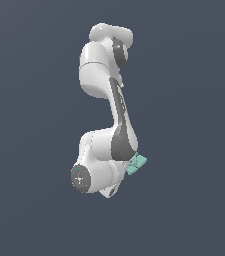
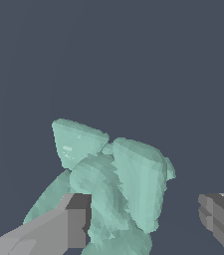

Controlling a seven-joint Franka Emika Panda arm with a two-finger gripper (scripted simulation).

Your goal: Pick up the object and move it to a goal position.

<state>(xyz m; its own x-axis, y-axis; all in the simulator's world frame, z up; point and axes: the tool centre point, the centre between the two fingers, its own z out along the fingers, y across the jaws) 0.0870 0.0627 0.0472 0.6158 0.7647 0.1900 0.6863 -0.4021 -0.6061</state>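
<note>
Teal and faceted, the object (image 2: 116,189) sits between our fingers in the wrist view, one finger (image 2: 71,219) touching or just beside its lobes, the other (image 2: 220,216) well apart from it. Our gripper (image 2: 143,219) is therefore spread open, not clenched. We judge this straddling stance prepares a grasp. From the exterior view the clump (image 1: 136,163) peeks out beside the wrist, the arm (image 1: 106,110) hiding the fingers.
</note>
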